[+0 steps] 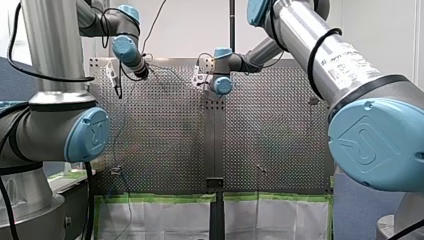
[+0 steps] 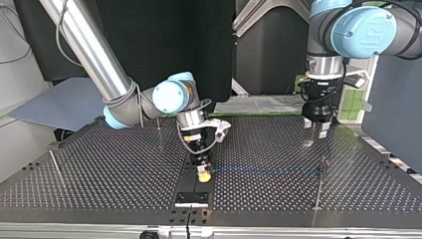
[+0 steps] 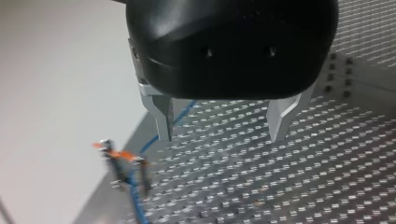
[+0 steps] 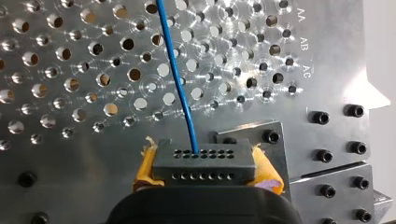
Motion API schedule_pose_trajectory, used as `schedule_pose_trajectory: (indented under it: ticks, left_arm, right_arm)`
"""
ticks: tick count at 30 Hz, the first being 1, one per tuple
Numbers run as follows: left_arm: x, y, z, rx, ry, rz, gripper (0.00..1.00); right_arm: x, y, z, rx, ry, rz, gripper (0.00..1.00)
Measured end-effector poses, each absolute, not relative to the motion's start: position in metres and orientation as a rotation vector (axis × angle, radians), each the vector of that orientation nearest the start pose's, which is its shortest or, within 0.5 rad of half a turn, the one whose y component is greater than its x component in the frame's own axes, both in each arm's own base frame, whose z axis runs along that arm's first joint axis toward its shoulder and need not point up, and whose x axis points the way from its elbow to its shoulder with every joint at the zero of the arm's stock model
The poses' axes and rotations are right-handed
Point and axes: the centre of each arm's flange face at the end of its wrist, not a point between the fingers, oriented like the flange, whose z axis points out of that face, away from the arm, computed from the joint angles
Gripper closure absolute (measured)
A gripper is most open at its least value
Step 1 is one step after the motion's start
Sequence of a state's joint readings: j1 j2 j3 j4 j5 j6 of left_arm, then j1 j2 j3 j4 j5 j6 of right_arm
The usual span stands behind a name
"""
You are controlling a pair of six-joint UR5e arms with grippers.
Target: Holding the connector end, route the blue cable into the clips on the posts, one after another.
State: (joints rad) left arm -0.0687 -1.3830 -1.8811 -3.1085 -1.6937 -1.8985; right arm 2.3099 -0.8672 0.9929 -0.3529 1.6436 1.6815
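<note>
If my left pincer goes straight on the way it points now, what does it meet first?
Probably the perforated metal table: the open left pincer points down at it. The thin blue cable runs beside one finger; depth is unclear.

A thin blue cable (image 2: 263,171) stretches from my yellow-padded right gripper (image 2: 203,174) to a slim post (image 2: 321,172) on the perforated metal bench (image 2: 99,179).

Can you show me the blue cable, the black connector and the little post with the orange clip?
blue cable (image 4: 180,79), right wrist view: midway along its straight stretch.
connector (image 4: 203,161), right wrist view: middle of its black holed face.
post with the orange clip (image 3: 122,155), left wrist view: the clip at its top.
</note>
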Motion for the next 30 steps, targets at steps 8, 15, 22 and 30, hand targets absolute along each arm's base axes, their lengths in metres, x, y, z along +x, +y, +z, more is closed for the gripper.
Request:
schedule_pose_trajectory:
  ticks: [8,15,22,30]
  left_arm:
    - [0.390,-0.148,0.406,-0.277,1.730,-0.096,0.00]
    - [0.388,-0.145,0.412,-0.221,1.721,-0.054,0.00]
    - [0.385,-0.143,0.430,-0.152,1.654,-0.047,0.00]
    - [0.409,-0.143,0.431,-0.105,1.610,-0.080,0.00]
  right_arm:
    - [0.626,-0.487,0.360,1.454,-0.816,1.926,1.00]
    - [0.628,-0.487,0.352,1.465,-0.821,1.920,1.00]
    - [0.630,-0.487,0.348,1.469,-0.824,1.917,1.00]
    - [0.630,-0.488,0.345,1.474,-0.825,1.914,1.00]
